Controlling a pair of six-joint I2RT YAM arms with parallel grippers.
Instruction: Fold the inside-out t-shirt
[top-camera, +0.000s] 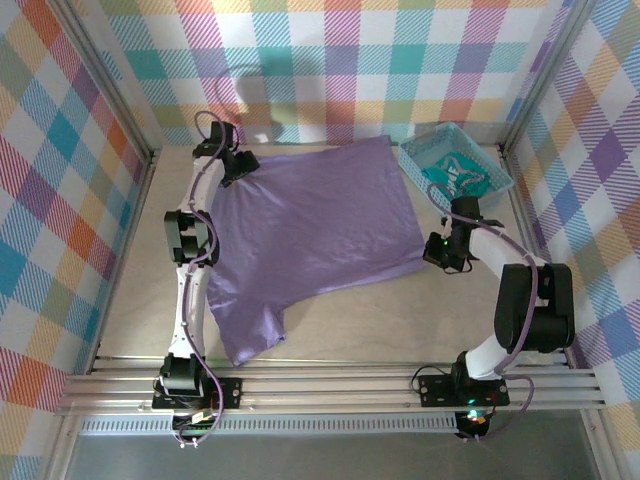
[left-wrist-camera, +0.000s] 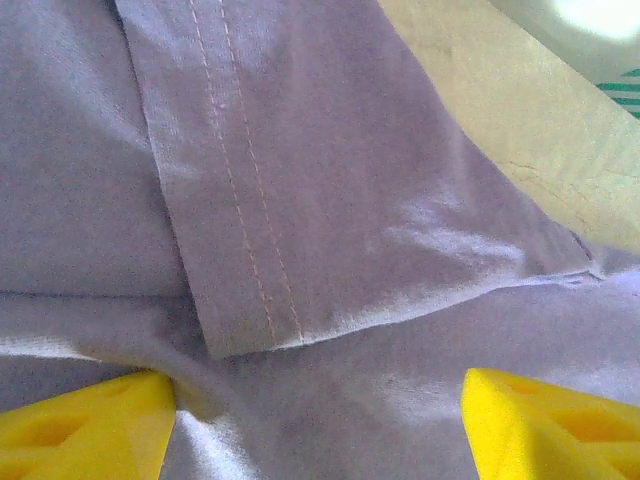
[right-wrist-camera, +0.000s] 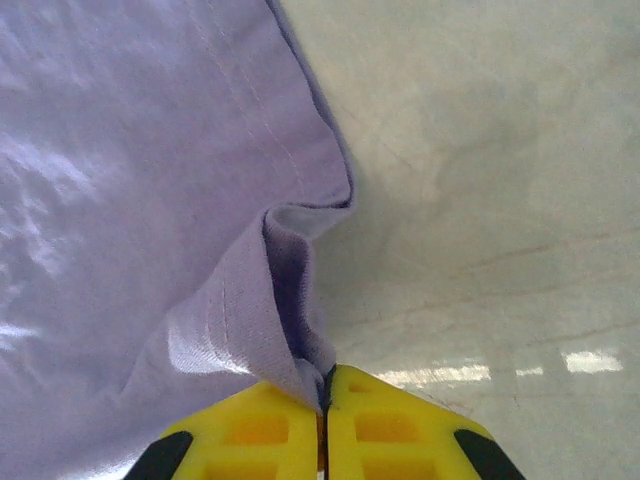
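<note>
Plaid walls box in a pale wooden table (top-camera: 340, 320), and the lavender inside-out t-shirt (top-camera: 320, 230) lies spread flat across its middle, one sleeve trailing toward the near left. A teal basket (top-camera: 440, 134) holding a teal-green garment (top-camera: 462, 176) sits at the far right, just beside the shirt's far corner; leave it out of this.

Your right gripper (right-wrist-camera: 325, 385) is clenched on a pinch of the shirt's stitched edge at its right side, the cloth rising in a small ridge into the yellow fingers (right-wrist-camera: 250, 430). Your left gripper (left-wrist-camera: 318, 425) stands spread over the shirt's far left corner, its fingers (left-wrist-camera: 90, 430) on either side of a turned-over hem flap, gripping nothing that I can see.

The step in hand looks like taking a second hold before a fold. Lower the left until both layers of that flap sit between the fingers, then close; a pinch on one layer will likely slip or twist. Once both hold, lift just enough to free the cloth from the table and move the two together, so the fold line runs straight and the far corner clears the basket.
</note>
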